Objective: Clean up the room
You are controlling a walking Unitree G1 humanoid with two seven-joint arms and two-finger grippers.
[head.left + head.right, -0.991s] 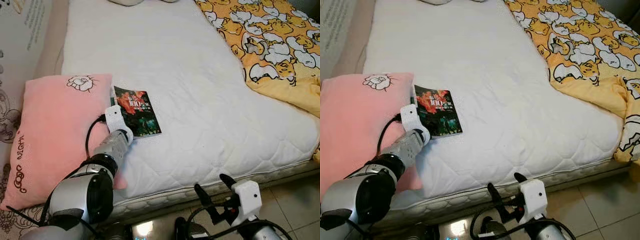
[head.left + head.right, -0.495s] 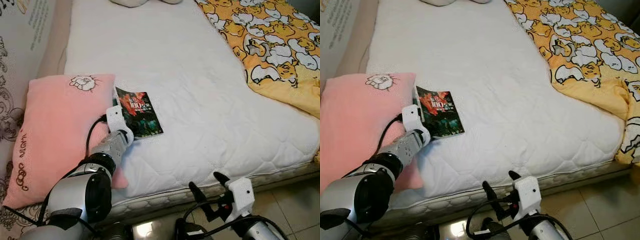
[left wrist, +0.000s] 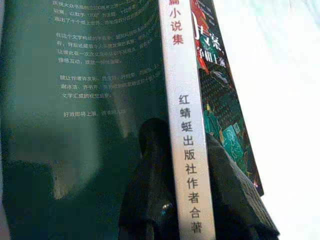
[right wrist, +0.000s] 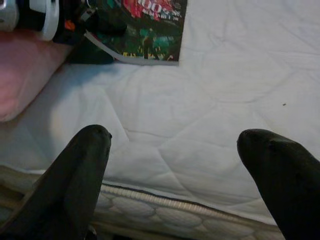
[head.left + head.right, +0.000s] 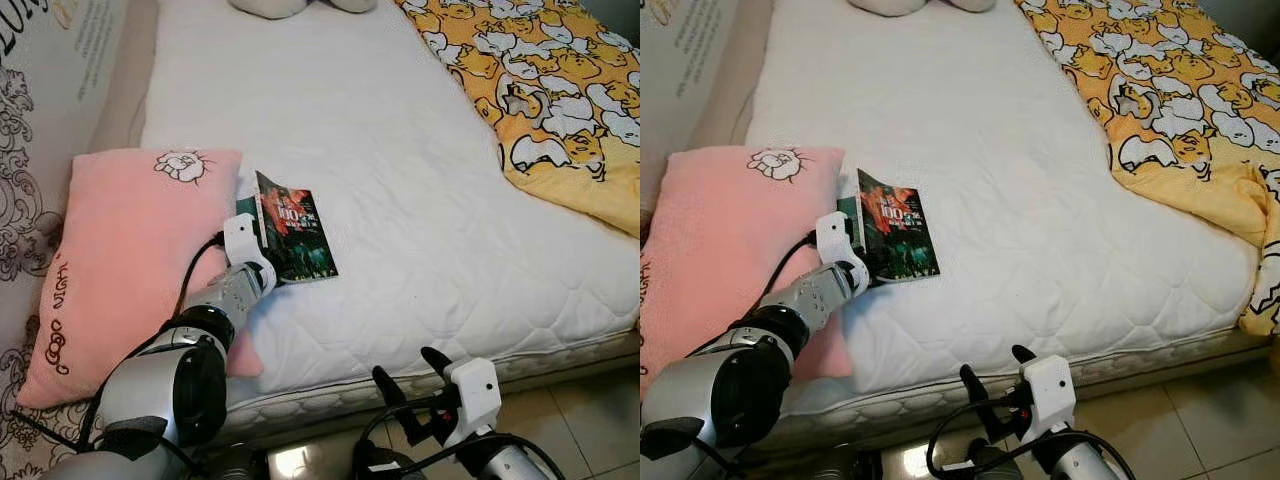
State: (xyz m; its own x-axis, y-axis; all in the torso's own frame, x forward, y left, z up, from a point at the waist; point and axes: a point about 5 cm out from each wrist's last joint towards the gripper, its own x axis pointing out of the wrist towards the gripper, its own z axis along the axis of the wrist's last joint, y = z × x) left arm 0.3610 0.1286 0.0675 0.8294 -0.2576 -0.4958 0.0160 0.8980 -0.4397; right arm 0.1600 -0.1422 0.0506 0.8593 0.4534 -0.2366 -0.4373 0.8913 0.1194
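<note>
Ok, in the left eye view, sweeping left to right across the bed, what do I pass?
Pink pillow → left pincer, closed on the spine edge of the book → bare white mattress → yellow cartoon-print blanket.

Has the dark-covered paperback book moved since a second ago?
Yes. The dark-covered paperback book, gripped at its spine by the left gripper, has tipped up off the white mattress on its side next to the pink pillow.

Pink pillow (image 5: 125, 260), white quilted mattress (image 5: 400, 190), yellow cartoon-print blanket (image 5: 560, 90), dark green-red book (image 5: 297, 240)
</note>
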